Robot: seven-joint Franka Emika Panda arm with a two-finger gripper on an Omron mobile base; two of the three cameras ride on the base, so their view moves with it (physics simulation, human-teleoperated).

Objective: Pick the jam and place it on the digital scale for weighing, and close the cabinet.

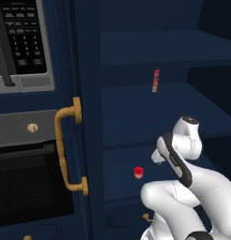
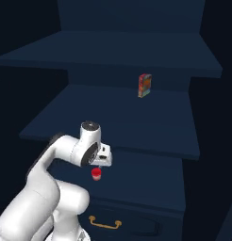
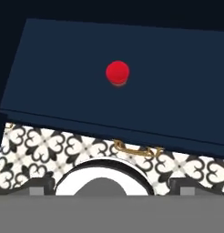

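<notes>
The jam (image 1: pixel 138 172) is a tiny jar with a red lid, standing alone on the lowest shelf of the open navy cabinet (image 1: pixel 136 112). It also appears in the right base view (image 2: pixel 95 174) and from above in the hand view (image 3: pixel 117 73). My gripper (image 2: pixel 103 161) hangs just above and slightly in front of the jar, pointing down at the shelf. Its fingertips (image 3: pixel 41 185) stand far apart at the bottom of the hand view, open, with nothing between them. The cabinet door (image 1: pixel 82 140) with its brass handle (image 1: pixel 65 150) stands open on the left. The digital scale is out of view.
A thin red-orange packet (image 1: pixel 156 80) stands upright on the shelf above (image 2: pixel 144 85). A black oven (image 1: pixel 28 183) and a microwave panel (image 1: pixel 23 37) sit left of the door. Below the shelf is a drawer with a brass pull (image 2: pixel 104 222), over patterned floor tiles (image 3: pixel 41 145).
</notes>
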